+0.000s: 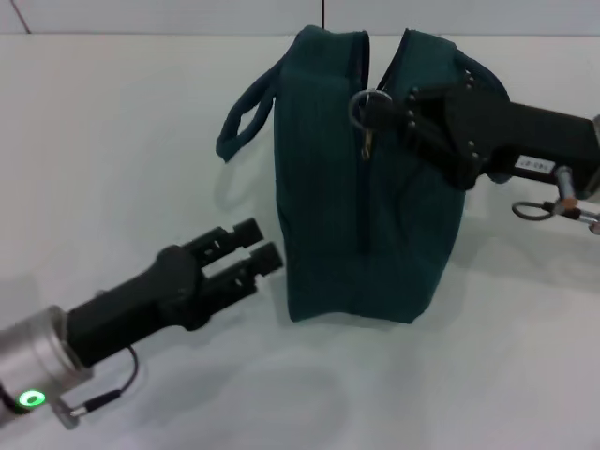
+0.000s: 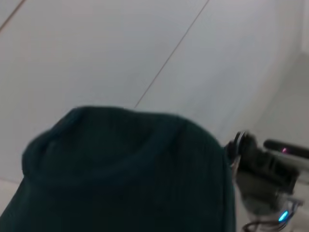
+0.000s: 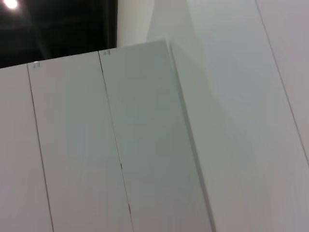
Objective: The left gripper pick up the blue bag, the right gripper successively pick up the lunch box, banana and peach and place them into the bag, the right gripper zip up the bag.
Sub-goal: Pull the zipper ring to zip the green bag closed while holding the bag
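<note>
While upright, blue bag [image 1: 370,178], right pincer [image 1: 394,111] at zipper pull [image 1: 367,108].

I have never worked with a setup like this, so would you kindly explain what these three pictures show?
It is a two-armed robot. The head view looks down on a white table where a blue bag stands, zipped most of the way. The right hand has its fingers at the metal zipper ring near the bag's top. The left hand is moving beside the bag, fingers a little apart, holding nothing. The left wrist view, from that arm's camera, shows the bag close up with the other arm behind it. The right wrist view points away at pale panels.
</note>
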Controlling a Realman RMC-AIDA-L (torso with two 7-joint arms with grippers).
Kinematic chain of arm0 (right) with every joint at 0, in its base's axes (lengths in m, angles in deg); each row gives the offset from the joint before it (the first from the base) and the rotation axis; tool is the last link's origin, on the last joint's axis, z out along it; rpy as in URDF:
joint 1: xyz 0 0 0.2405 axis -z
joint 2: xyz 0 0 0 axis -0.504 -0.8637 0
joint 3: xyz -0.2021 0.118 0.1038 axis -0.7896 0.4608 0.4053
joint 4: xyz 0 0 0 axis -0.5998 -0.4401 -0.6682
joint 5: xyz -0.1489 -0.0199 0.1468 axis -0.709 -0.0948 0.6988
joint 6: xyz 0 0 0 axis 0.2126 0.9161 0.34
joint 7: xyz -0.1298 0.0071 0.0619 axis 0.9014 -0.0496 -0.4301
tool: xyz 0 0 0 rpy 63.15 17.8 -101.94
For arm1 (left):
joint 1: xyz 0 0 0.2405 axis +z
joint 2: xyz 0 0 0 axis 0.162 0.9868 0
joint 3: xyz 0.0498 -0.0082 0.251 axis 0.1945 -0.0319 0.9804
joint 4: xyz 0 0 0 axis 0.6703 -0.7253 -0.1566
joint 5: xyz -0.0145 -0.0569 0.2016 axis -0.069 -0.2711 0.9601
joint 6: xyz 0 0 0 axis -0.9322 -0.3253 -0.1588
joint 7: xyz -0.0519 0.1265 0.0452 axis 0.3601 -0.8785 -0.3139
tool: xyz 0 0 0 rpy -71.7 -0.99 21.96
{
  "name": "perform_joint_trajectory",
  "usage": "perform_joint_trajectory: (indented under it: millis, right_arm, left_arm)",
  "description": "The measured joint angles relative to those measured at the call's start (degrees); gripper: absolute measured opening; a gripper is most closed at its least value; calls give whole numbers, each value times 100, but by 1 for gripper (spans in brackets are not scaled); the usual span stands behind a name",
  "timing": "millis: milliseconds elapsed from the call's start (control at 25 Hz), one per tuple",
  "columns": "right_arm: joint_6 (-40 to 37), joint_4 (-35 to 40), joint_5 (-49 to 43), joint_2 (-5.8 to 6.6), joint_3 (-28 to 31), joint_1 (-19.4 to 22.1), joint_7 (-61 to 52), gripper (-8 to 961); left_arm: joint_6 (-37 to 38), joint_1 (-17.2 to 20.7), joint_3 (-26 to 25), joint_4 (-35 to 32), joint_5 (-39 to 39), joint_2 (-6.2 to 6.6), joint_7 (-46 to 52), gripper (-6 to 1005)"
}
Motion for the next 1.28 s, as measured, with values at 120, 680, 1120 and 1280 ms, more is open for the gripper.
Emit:
perform_joint_trajectory:
  millis: [120, 680, 1120, 1280]
  right_arm:
    - [35, -147, 2, 7, -8, -134, 9, 9]
    - [34, -183, 39, 1, -18, -112, 12, 10]
    - [46, -181, 138, 5, 18, -2, 12, 11]
    - [60, -182, 341, 5, 22, 57, 12, 11]
  left_arm:
    - [-299, -277, 36, 480, -27, -24, -424, 632]
    - [-696, -739, 31, 988, -316, -59, -1153, 619]
    - [-851, -936, 67, 1189, -284, -58, -1490, 371]
    - [-939, -947, 169, 1215, -276, -67, -1564, 224]
